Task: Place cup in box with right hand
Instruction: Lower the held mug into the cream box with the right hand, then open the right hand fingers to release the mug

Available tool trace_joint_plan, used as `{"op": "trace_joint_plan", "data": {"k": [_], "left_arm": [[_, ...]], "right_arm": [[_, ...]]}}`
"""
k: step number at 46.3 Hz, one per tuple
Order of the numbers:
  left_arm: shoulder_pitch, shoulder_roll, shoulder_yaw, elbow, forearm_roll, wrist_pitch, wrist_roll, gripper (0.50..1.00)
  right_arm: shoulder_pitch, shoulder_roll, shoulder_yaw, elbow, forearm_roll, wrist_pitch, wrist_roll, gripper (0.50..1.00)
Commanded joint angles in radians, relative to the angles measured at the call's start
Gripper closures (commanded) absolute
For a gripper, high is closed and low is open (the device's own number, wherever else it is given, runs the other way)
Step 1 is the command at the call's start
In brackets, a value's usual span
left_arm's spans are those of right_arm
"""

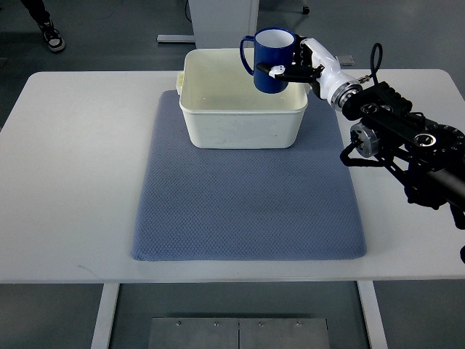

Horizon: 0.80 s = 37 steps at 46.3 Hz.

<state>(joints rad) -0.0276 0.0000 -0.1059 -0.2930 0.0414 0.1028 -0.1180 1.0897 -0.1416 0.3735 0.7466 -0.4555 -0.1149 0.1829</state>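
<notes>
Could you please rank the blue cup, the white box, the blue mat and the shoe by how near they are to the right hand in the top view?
1. Blue cup: held in the right hand, over the box's far right corner.
2. White box: just below and left of the hand.
3. Blue mat: under the box, spreading toward the near edge.
4. Shoe: on the floor, far left corner.

A white worktop (80, 182) stands on white legs (107, 314) over a dark grey floor (109, 36). A blue-grey mat (247, 211) lies on it. Beyond stands white furniture (221, 18); a person's shoe (52, 36) shows top left.
</notes>
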Motion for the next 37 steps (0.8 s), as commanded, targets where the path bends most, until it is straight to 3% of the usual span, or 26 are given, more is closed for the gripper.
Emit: {"op": "trace_joint_plan", "data": {"k": [1,21,22,26,28,34,37], "left_arm": [[0.0,0.0,0.0,0.0,0.0,0.0,0.0,0.5],[0.0,0.0,0.0,0.0,0.0,0.0,0.0,0.5],[0.0,0.0,0.0,0.0,0.0,0.0,0.0,0.5],[0.0,0.0,0.0,0.0,0.0,0.0,0.0,0.5],[0.0,0.0,0.0,0.0,0.0,0.0,0.0,0.5],[0.0,0.0,0.0,0.0,0.0,0.0,0.0,0.5],[0.0,0.0,0.0,0.0,0.0,0.0,0.0,0.5]], "right_arm": [[-0.007,0.008,-0.01,-0.006,0.0,0.0,0.0,1.0],[-0.022,0.033,-0.004,-0.018,0.006,-0.002,0.018,1.0],[-0.022,0.033,-0.004,-0.016,0.006,-0.002,0.018,0.976],[-0.021,0.033,-0.002,-0.013,0.008,-0.002,0.02,0.758],[-0.021,0.033,-0.001,-0.012,0.008,-0.002,0.02,0.674],[-0.019,0.036,0.001,-0.007,0.008,-0.002,0.02,0.557],[-0.016,0.04,0.001,-0.004,0.009,-0.002,0.02,0.525]]}}
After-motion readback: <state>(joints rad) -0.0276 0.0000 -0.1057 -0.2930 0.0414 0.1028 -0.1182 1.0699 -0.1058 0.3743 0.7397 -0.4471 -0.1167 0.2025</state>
